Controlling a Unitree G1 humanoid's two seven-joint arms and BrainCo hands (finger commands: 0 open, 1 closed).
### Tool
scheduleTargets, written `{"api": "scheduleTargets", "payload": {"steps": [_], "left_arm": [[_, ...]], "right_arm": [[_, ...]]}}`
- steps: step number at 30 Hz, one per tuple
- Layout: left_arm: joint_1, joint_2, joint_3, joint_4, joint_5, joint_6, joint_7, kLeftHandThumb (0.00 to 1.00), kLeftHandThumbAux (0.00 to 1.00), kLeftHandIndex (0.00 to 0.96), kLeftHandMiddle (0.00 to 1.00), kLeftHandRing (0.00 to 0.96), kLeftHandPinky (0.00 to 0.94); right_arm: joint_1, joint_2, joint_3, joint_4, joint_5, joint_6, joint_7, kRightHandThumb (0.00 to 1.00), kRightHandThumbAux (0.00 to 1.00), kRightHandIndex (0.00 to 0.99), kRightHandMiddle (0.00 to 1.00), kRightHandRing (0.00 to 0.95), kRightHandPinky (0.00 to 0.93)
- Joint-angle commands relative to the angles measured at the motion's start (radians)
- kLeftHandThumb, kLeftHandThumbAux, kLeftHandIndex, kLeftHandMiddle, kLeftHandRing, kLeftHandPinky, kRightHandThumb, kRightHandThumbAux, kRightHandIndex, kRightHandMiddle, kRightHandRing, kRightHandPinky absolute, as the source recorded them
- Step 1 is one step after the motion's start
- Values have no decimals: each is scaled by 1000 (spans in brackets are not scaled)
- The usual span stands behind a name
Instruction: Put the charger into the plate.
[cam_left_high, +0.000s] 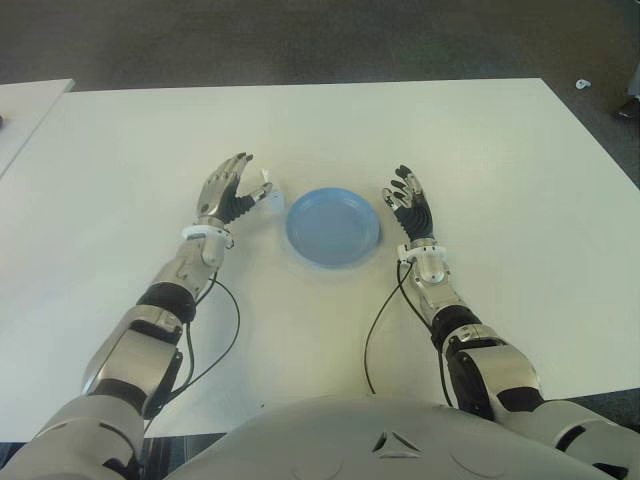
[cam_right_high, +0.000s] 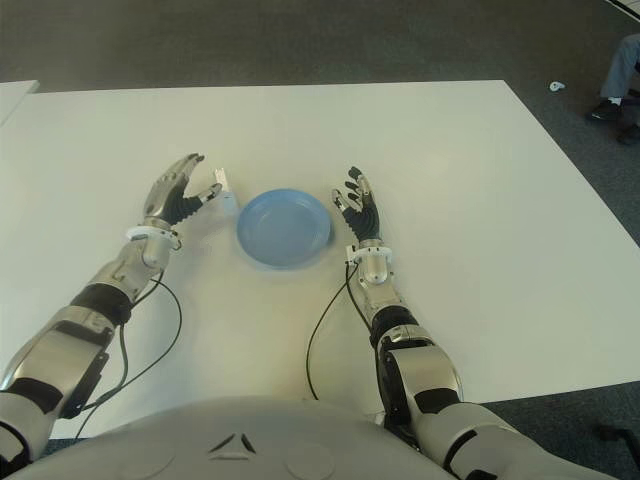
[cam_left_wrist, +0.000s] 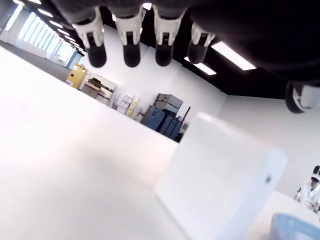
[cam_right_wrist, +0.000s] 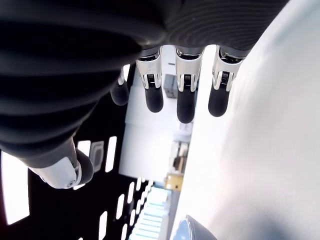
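A white table (cam_left_high: 480, 160) fills most of the frame, with a blue plate (cam_left_high: 333, 227) lying empty just left of centre. The white charger (cam_left_high: 274, 196) stands on the table just beside the plate's upper-left rim, not yet in it. The left hand (cam_left_high: 226, 190) shows left of centre, close to the charger, fingers spread and holding nothing; its thumb tip is near the charger. The right hand (cam_left_high: 408, 201) shows just right of the plate, fingers spread, empty.
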Motion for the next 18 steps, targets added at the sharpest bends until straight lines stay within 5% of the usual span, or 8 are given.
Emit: {"api": "scheduleTargets", "payload": {"steps": [1,9,18], "left_arm": [[14,22,24,-55,-28,25,-97,315,222,0,0,0,0],[-39,27,50,-21,-62,16,-206,318,234,0,0,0,0],[-141,60,58,140,-104,-87,-352,327,241,0,0,0,0]], "right_arm": [[134,29,18,100,-19,108,3,0,572,35,116,141,181],[130,32,21,102,-17,110,6,0,568,31,109,131,165],[131,35,23,100,-16,110,4,0,561,34,108,132,173]]}}
